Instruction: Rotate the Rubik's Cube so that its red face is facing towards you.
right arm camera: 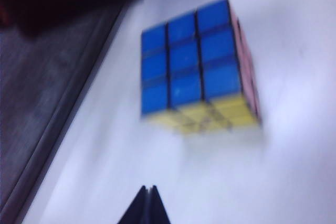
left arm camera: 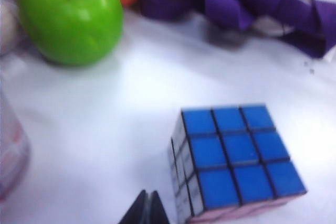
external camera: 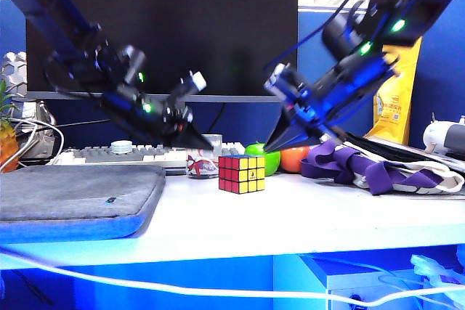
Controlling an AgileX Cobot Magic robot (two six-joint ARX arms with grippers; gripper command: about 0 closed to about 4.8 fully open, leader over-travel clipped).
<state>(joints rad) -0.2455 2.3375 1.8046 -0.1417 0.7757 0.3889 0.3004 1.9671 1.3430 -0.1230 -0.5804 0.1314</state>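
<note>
Blue-topped Rubik's Cube [external camera: 242, 173] sits between clenched, empty left gripper [external camera: 202, 144] and right gripper [external camera: 274, 143].

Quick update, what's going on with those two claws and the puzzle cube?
Left gripper and right gripper shut, empty, flanking above. Small multicoloured Rubik's Cube on white table, red face and yellow face both frontward. Nothing blocking.

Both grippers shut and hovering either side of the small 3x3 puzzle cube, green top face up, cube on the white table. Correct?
Not quite: the top face of the small 3x3 puzzle cube is blue, not green, as both wrist views show. The rest holds: the left gripper and right gripper are shut and hover on either side of it, and it sits on the white table.
</note>
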